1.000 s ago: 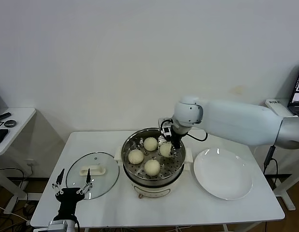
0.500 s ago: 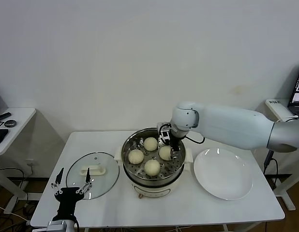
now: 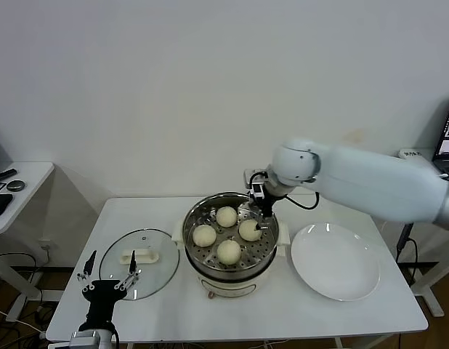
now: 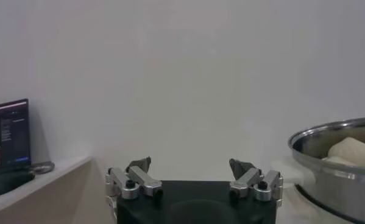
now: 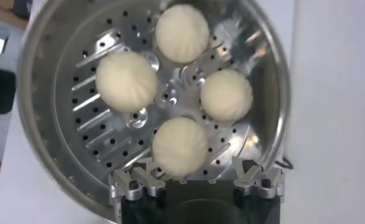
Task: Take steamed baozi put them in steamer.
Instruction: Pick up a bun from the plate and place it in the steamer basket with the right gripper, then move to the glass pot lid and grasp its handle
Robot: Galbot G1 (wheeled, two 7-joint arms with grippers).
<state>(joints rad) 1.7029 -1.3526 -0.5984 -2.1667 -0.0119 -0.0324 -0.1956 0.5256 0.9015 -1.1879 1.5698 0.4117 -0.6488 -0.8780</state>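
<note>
White table (image 3: 174, 309), rectangular, set against a pale wall. Three items rest directly on its top. Left portion: round glass lid (image 3: 139, 253) with a white handle, lying flat. Centre: steamer (image 3: 230, 251), a shiny steel pot on a cream base, standing upright; the lid's rim lies just beside the base. Right portion: flat white plate (image 3: 335, 262), just beside the steamer. The near strip of the tabletop in front of the items shows bare white surface.
</note>
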